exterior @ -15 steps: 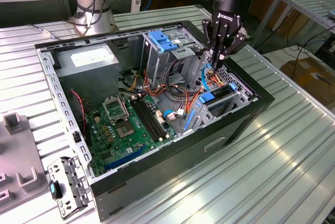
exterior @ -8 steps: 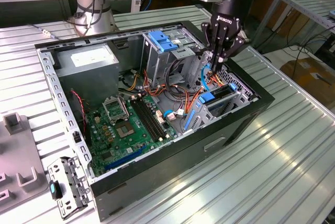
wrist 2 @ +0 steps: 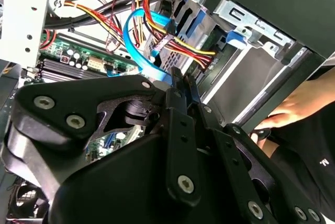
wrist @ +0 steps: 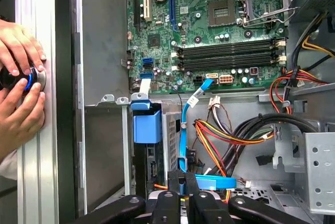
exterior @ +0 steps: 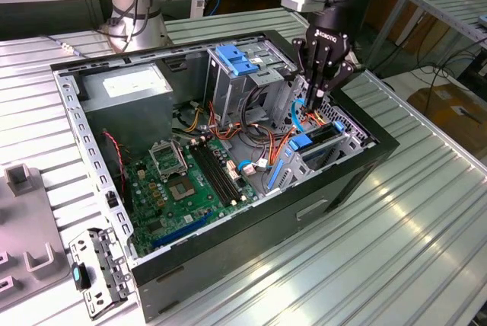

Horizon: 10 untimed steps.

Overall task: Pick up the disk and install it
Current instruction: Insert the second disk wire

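1. The disk (exterior: 313, 143) sits slotted in the drive cage (exterior: 346, 137) at the corner of the open computer case (exterior: 228, 254) on the exterior view's right. Its blue plastic end faces up. In the first wrist view that blue end (wrist: 147, 125) shows in the same bay, beside the case wall.
2. The gripper (exterior: 308, 107) hangs just above the disk, apart from it. The claw is clenched, with its black fingers drawn close together and no disk between them. In both wrist views the tips (wrist 2: 180, 77) (wrist: 183, 179) point down into the cage.
3. A blue flat cable (wrist: 184, 130) runs right past the fingertips. I cannot tell whether it touches them.
4. Bundles of red, orange and yellow wires (wrist: 220, 135) lie beside that cable.
5. Further in is the green motherboard (exterior: 190, 181), lying flat on the case floor.
6. A grey metal box (exterior: 125, 91) with a white sticker sits in the far corner, on the exterior view's left.
7. A blue latch piece (exterior: 236, 59) tops the upper bay.
8. Outside the case, in the first wrist view, a person's two hands (wrist: 21, 51) rest on a blue button (wrist: 29, 77) on the ribbed table (exterior: 426, 212).
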### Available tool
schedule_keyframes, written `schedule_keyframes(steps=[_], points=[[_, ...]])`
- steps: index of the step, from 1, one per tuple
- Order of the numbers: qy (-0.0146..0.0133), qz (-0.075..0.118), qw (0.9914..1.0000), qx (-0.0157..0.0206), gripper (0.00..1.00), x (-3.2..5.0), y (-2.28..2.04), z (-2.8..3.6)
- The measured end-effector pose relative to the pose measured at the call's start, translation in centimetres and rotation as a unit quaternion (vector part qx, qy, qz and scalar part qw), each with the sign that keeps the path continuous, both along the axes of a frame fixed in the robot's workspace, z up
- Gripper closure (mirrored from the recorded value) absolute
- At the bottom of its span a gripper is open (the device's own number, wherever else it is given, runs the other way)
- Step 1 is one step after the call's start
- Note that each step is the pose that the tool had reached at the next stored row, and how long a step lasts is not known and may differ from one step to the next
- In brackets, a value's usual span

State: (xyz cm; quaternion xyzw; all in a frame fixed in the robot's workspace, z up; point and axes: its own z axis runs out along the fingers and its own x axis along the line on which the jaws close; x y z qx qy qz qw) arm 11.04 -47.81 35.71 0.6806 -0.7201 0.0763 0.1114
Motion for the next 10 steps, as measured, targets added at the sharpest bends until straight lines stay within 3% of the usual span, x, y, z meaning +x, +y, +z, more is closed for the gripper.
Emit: schedule_keyframes(steps=[7,9,10], points=[[-0.0023,0.0,1.0,0.0014,0.84,0.01,-1.59,-0.16],[-0.0065,0.0,0.99997,0.0035,0.84,0.0,-1.81,-0.19],[-0.013,0.001,0.9999,0.005,0.84,-0.04,-1.91,-0.21]])
